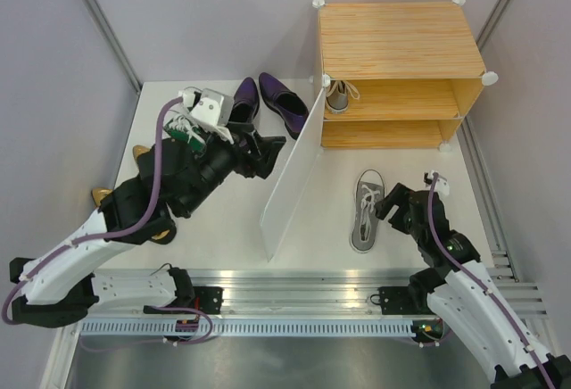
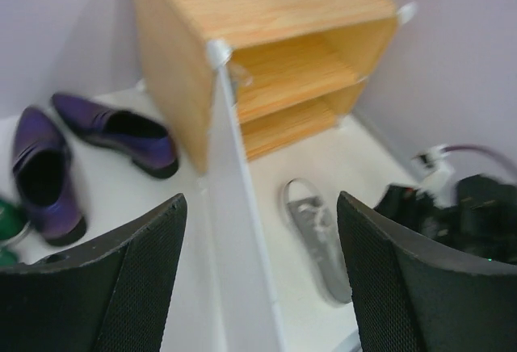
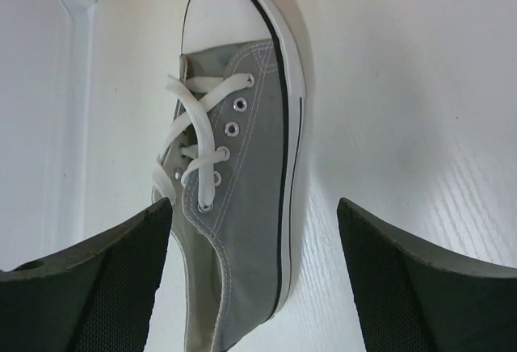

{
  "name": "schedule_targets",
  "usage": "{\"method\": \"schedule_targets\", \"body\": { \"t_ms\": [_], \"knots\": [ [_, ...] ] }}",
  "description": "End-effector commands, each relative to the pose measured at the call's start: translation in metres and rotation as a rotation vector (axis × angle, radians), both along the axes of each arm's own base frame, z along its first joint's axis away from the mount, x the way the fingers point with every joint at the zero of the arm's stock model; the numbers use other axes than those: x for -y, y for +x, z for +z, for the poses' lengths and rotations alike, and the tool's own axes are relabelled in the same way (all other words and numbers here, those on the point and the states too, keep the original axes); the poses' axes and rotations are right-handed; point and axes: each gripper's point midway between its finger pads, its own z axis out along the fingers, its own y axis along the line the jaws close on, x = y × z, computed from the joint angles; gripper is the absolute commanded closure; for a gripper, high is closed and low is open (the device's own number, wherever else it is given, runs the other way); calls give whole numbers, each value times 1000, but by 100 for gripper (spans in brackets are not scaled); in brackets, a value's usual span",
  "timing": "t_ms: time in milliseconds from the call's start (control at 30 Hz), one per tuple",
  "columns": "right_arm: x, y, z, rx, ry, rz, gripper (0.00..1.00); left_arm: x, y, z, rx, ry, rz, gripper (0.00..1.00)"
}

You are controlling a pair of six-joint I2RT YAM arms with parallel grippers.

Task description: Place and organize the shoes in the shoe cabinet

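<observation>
The shoe cabinet [image 1: 393,37] stands at the far right of the table [image 1: 223,239], a box of pale, striped bamboo-grain board with two shelves and round white connectors at its corners. Its flat white door [image 1: 294,175] hangs open, swung out toward the arms. On the upper shelf, at the end by the door, sits one grey sneaker [image 1: 337,95] with white laces.

The other grey sneaker [image 1: 366,211] lies on the table in front of the cabinet: matt canvas, metal eyelets, a white rubber toe cap and a dark line along the sole. The right gripper [image 3: 254,207] hangs over it with the jaws wide, gripping nothing.

Left of the cabinet lie the glossy purple dress shoes [image 1: 284,102], side by side. A green sneaker [image 2: 8,219] shows just beside them. Shiny gold shoes [image 1: 101,196] peep out from under the left arm.

The left gripper [image 2: 260,203] is near the door's edge, jaws spread wide and empty.
</observation>
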Motion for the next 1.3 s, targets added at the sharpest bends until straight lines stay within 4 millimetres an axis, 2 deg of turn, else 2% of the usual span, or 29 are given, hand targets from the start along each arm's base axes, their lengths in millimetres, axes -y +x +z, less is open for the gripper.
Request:
{"method": "schedule_targets", "body": {
  "t_ms": [0,100,267,467,600,633,667,733,767,833,867,933,967,1133,1267],
  "knots": [
    [-19,1,5,8,43,99,13,-25,27,-97,-71,287,140,21],
    [-31,1,-4,-25,63,151,10,-53,32,-119,-111,287,195,21],
    [-37,1,-4,-8,54,166,9,-84,38,-134,-115,253,278,20],
    [-54,1,-21,-36,54,224,12,-93,42,-154,-117,286,310,20],
    [-53,4,-33,-64,-51,196,15,-94,42,-162,-118,319,312,20],
    [-52,3,-42,-94,-85,189,18,-95,43,-163,-117,325,313,19],
    [-52,6,-40,-87,-113,179,31,-95,43,-164,-117,330,317,19],
    [-53,7,-44,-98,-149,175,48,-96,44,-165,-117,338,320,19],
    [-51,9,-43,-96,-166,162,59,-96,43,-166,-117,336,318,19],
    [-46,15,-38,-87,-202,139,67,-96,42,-166,-118,336,315,19],
    [-45,15,-37,-89,-214,136,78,-96,42,-166,-117,335,316,19],
    [-44,21,-28,-72,-234,133,88,-97,43,-167,-118,337,319,19],
    [-46,24,-23,-59,-236,138,99,-97,42,-167,-117,337,317,19],
    [-49,33,2,3,-261,173,99,-95,43,-169,-120,346,308,19],
    [-53,44,30,69,-287,202,99,-95,43,-171,-121,358,308,18]
  ]
}}
